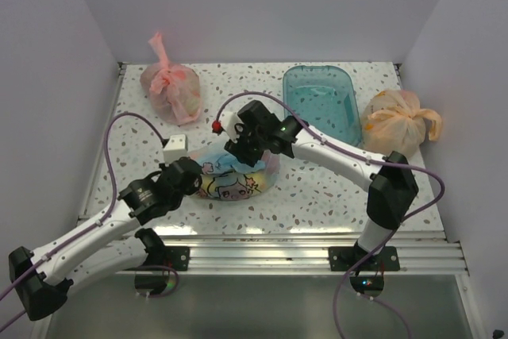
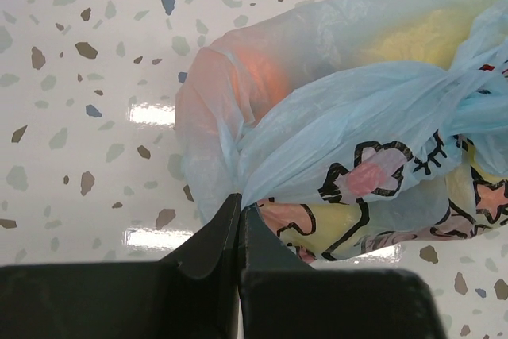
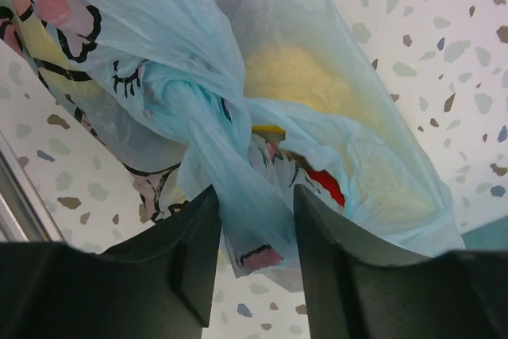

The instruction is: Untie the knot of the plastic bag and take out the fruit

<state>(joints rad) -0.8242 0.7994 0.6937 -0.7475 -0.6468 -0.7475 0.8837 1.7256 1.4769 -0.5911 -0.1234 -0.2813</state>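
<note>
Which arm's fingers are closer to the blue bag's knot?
Right. The right fingers, open, straddle the tail of the bag just under the knot; the left fingers pinch a fold at its edge, farther off.

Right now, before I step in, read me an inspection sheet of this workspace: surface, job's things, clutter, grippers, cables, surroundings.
Surface: speckled table, glossy, with light glare.
Job's things: light blue printed plastic bag near the front edge, knot still tied; fruit inside, showing through as yellow and orange shapes.
Clutter: tied pink bag back left; tied orange bag back right; teal tub between them.
Grippers: left gripper shut, pinching the bag's film; right gripper open, a strip of bag below the knot between its fingers.
Cables: purple cables loop from both arms.
Surroundings: white walls; metal rail in front.
</note>
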